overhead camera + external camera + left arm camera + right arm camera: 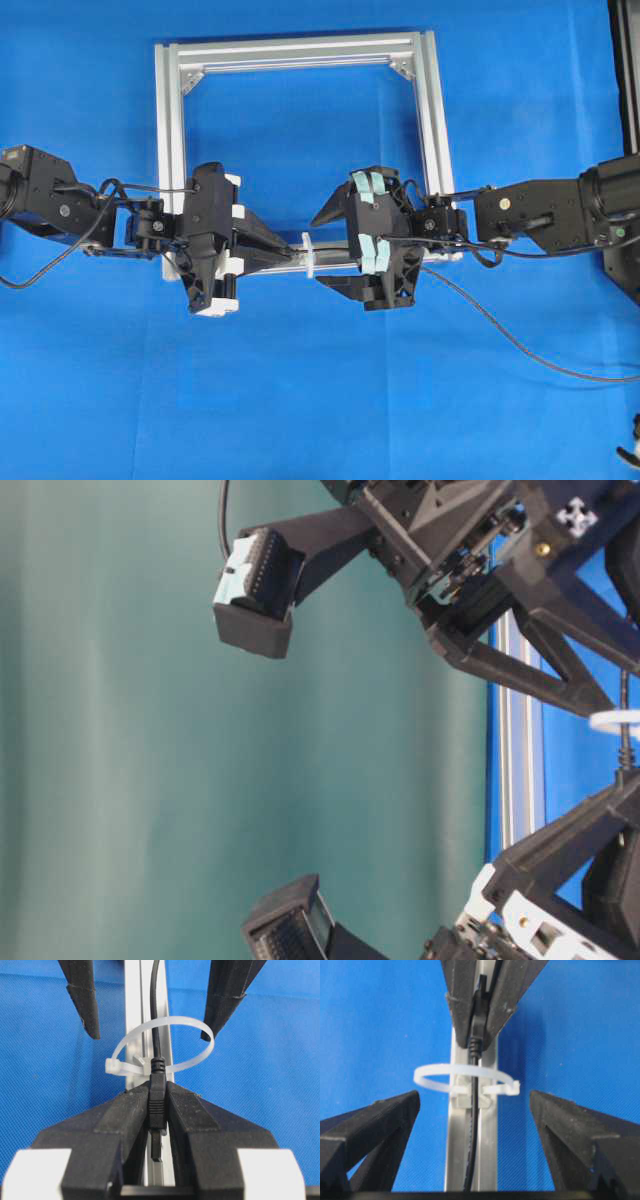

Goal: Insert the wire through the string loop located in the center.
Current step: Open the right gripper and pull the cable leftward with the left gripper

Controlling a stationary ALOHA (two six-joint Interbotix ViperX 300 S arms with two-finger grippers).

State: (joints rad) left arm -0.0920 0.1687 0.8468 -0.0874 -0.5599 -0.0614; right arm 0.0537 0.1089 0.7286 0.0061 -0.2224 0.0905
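The string loop (202, 1027) is a white translucent tie standing on the near rail of the silver frame (168, 120). The black wire (475, 1125) runs along that rail and through the string loop (430, 1079). Its dark plug (157, 1097) sits on the far side, and my left gripper (157, 1091) is shut on it. My right gripper (474, 1099) stands wide open on either side of the wire, just short of the loop and touching nothing. In the overhead view both grippers (293, 255) (318, 250) meet at the loop (310, 258).
The wire's slack (520, 345) trails over the blue cloth toward the right edge. The frame's other rails and corner brackets (405, 68) lie behind the grippers. A black stand (625, 80) rises at the far right.
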